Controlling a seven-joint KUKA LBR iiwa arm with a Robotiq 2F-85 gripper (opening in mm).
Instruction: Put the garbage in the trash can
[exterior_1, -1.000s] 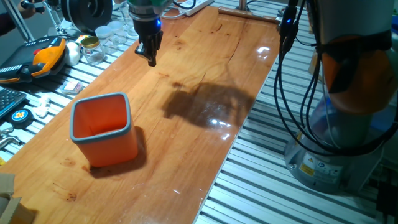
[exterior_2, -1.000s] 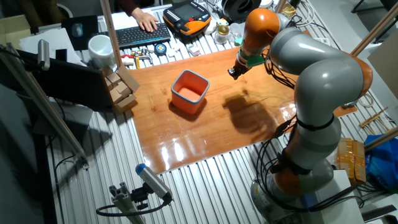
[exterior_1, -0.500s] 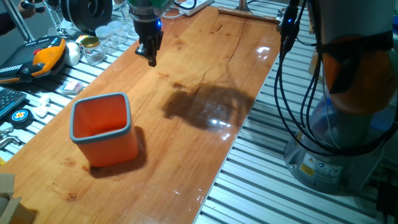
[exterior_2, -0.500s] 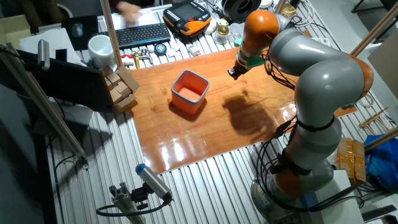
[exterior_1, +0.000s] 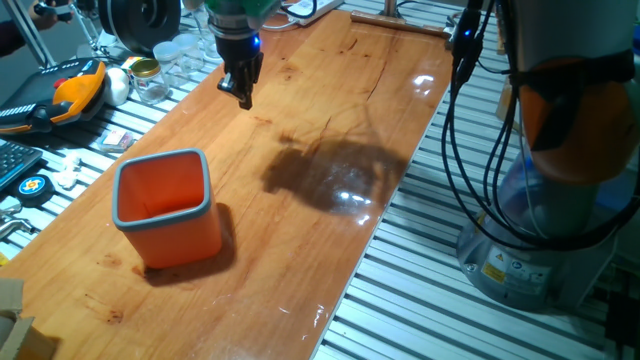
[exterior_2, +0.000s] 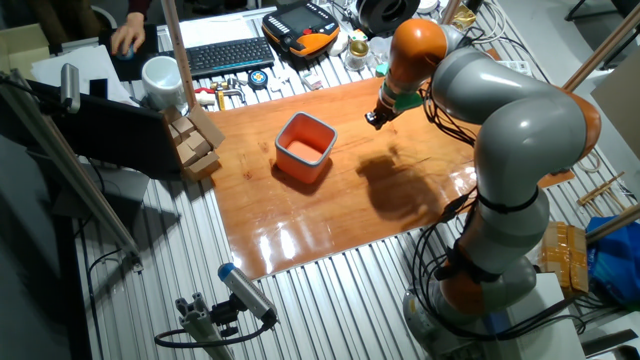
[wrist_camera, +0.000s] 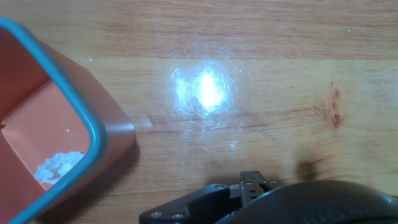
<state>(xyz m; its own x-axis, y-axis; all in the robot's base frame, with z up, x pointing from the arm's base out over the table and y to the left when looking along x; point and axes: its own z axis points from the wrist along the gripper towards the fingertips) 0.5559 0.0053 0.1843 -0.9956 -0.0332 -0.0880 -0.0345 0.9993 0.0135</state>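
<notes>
On the glossy wooden table (exterior_1: 330, 120), the gripper (exterior_1: 240, 88) hangs where it did a second ago, well beyond the trash can (exterior_1: 165, 208); only a person's hand (exterior_2: 126, 36) has shifted at the keyboard. Its fingers look pinched together with nothing seen between them. The garbage (wrist_camera: 57, 167) lies inside the bin.

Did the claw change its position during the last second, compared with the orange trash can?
No. In one fixed view the claw still sits at the same place in the picture, as far as before from the trash can, which stands where it was.

bright overhead light | glare on tabletop (wrist_camera: 205, 90) | hand view soft
</notes>
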